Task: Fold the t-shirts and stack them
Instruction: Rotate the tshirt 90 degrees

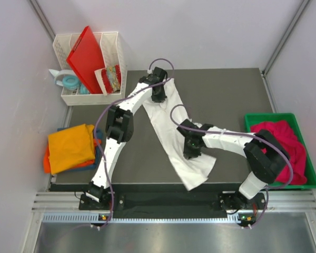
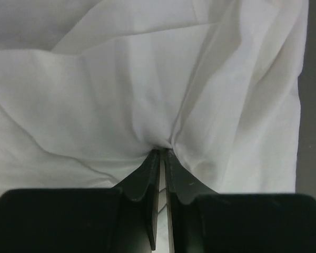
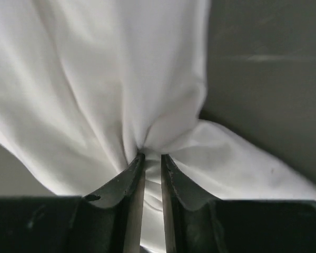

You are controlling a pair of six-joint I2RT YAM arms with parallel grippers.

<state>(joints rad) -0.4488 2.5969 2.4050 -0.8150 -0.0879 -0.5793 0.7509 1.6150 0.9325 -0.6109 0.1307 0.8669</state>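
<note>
A white t-shirt (image 1: 171, 134) lies as a long crumpled band across the dark mat, running from the far middle to the near right. My left gripper (image 1: 159, 96) pinches its far end; in the left wrist view the gripper (image 2: 162, 151) is shut on a gathered fold of the white t-shirt (image 2: 121, 89). My right gripper (image 1: 192, 153) holds the band near its middle; in the right wrist view that gripper (image 3: 151, 155) is shut on bunched cloth of the white t-shirt (image 3: 95, 79). Folded orange and blue t-shirts (image 1: 71, 147) are stacked at the left. A magenta-pink t-shirt (image 1: 284, 147) lies in the green bin (image 1: 305, 124).
A white rack (image 1: 113, 63) at the back left holds a red plastic board (image 1: 87, 58) and small items. The dark mat (image 1: 226, 100) covers the table. White walls close in on both sides, and a metal rail runs along the near edge.
</note>
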